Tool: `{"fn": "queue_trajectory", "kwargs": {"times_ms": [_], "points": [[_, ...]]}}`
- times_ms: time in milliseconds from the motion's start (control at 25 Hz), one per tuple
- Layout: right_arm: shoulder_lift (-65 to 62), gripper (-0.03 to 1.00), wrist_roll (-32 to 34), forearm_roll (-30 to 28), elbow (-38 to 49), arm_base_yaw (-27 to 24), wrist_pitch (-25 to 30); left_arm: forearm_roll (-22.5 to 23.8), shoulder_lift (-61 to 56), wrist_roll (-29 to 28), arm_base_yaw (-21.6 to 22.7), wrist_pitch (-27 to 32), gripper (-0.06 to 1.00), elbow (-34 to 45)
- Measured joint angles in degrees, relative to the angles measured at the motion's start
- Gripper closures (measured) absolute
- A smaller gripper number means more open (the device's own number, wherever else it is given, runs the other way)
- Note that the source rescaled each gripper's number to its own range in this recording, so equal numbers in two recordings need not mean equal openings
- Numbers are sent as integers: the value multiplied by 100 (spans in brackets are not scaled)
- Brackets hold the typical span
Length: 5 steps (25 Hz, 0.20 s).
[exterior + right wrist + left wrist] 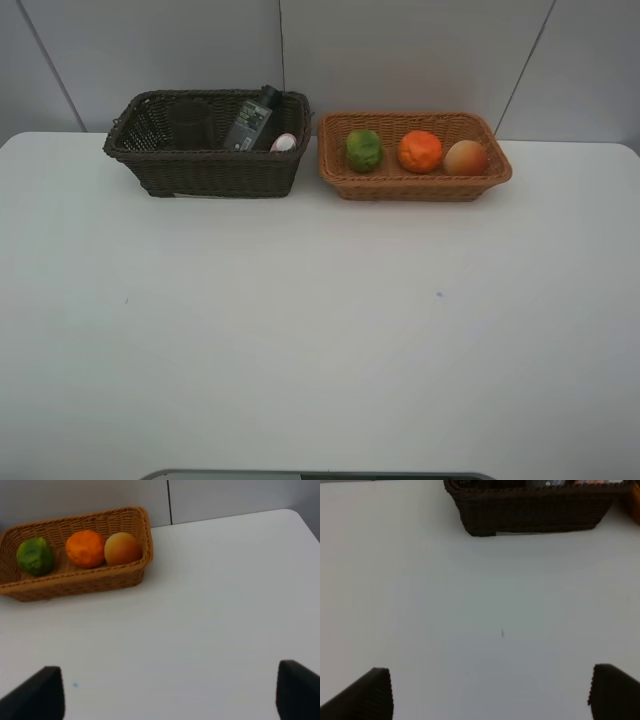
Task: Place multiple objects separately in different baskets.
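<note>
At the back of the white table stand the two baskets. The dark brown basket (220,172) holds the dark flat bottle (252,118) leaning on its back wall, the pink white-capped bottle (284,142) and a dim cup (188,125). In the orange-tan basket (420,186) lie the green fruit (364,150), the orange (420,151) and the peach (465,158). The exterior view shows neither gripper. My left gripper (490,695) is open and empty over bare table, well short of the dark basket (530,512). My right gripper (170,692) is open and empty, apart from the tan basket (75,582).
A white panelled wall rises right behind the baskets. The table (320,330) stretches wide and bare in front of them, with small dark specks on it. A grey edge (320,475) shows at the front of the table.
</note>
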Motion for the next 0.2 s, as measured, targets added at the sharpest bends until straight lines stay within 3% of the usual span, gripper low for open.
{"fn": "queue_trajectory", "kwargs": {"times_ms": [200], "points": [[0,7,0,0,0,0,0,0,0,0,0,0,-6,0]]}}
